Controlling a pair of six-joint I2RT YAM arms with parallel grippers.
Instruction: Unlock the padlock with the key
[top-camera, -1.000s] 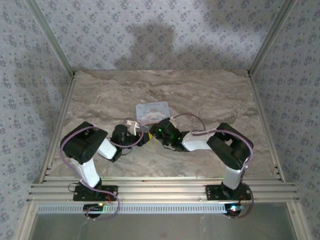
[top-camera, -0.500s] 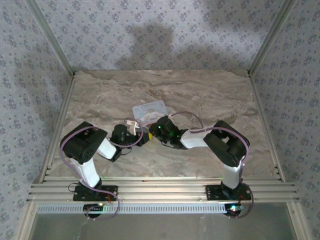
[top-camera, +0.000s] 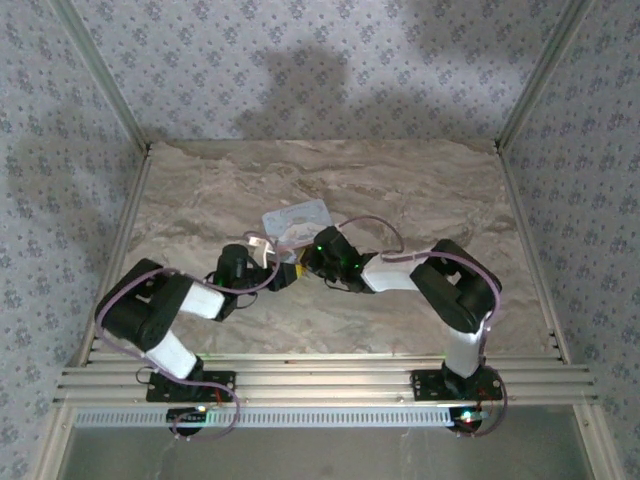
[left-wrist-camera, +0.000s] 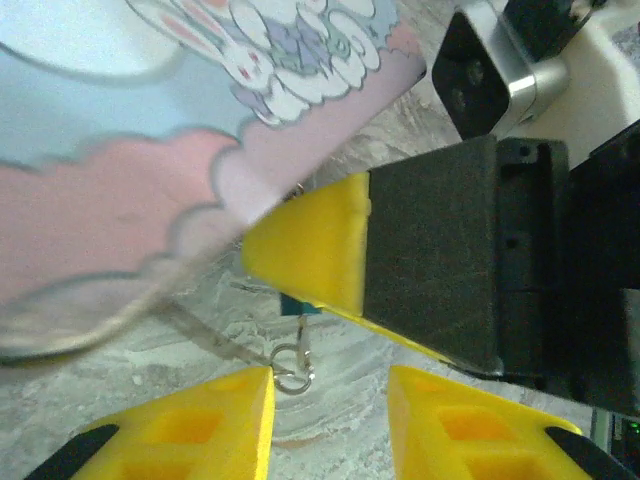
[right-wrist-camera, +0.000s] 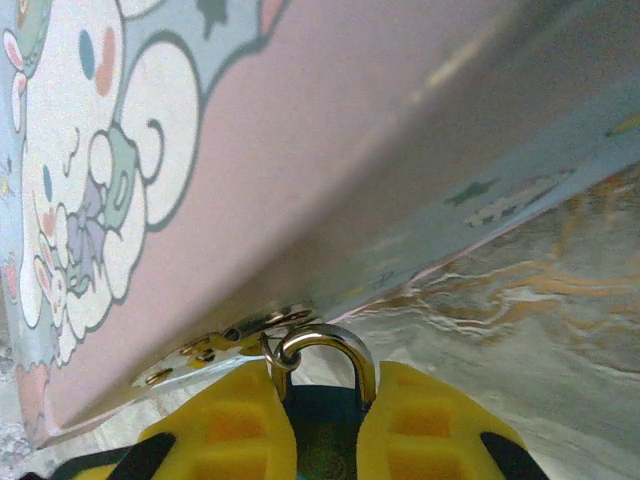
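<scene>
The padlock (right-wrist-camera: 322, 430), small with a dark teal body, hangs by its silver shackle (right-wrist-camera: 345, 345) from the hasp of the pale blue tin (right-wrist-camera: 250, 150). My right gripper (right-wrist-camera: 322, 385) is shut on the padlock body. In the left wrist view a small silver key (left-wrist-camera: 300, 332) with a wire ring (left-wrist-camera: 290, 377) hangs from a sliver of the padlock (left-wrist-camera: 297, 305), under the right gripper's yellow finger (left-wrist-camera: 310, 250). Just below it my left gripper (left-wrist-camera: 328, 398) is open; the ring lies by its left finger (left-wrist-camera: 200, 430). In the top view both grippers meet at the tin's (top-camera: 295, 222) near edge.
Marble tabletop (top-camera: 400, 190) with free room behind and to either side of the tin. Metal frame posts stand at the table's sides, with patterned walls beyond. Purple cables loop over both arms near the tin.
My right gripper has closed on the padlock. My left gripper has opened, and its arm has swung lower and to the left. The tin has shifted slightly left.
</scene>
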